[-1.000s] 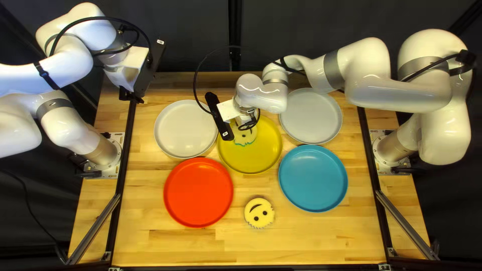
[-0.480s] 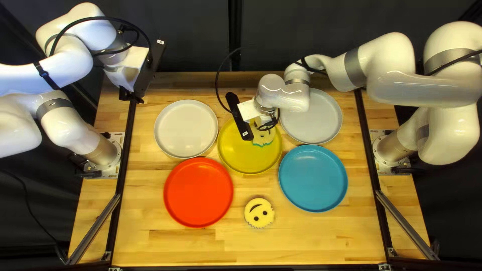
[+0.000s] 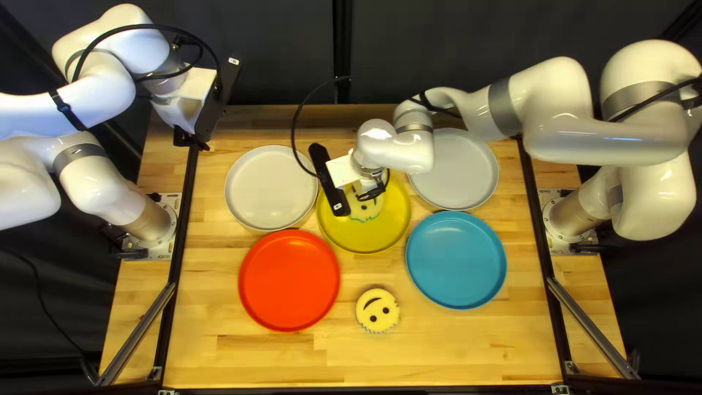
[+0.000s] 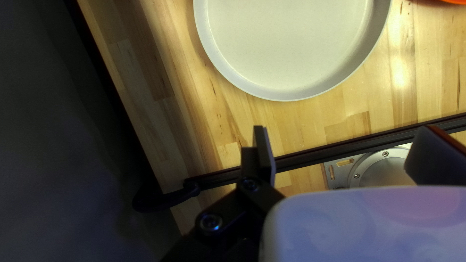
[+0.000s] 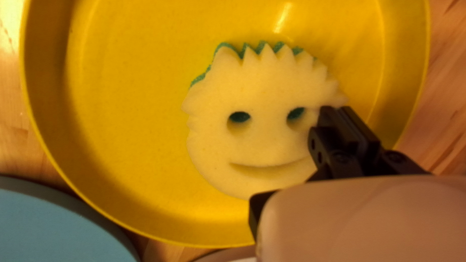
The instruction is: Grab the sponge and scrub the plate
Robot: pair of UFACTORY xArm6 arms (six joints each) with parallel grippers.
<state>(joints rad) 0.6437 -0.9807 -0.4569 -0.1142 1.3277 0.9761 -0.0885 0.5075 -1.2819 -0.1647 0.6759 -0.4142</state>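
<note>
Sponge (image 5: pixel 262 90) shifted across yellow plate (image 5: pixel 131 116), label (image 3: pixel 338 207) on right wrist bar (image 3: pixel 327 175).

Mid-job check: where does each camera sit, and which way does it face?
Top left: above the table's near edge, slanting down toward the curtain; left arm and right arm show.
Left wrist: on that wrist, looking along the left gripper at the white plate; gripper and base show.
Right wrist: looking along the right gripper at the sponge and yellow plate; gripper shows.
Top left and right wrist share the yellow plate.
</note>
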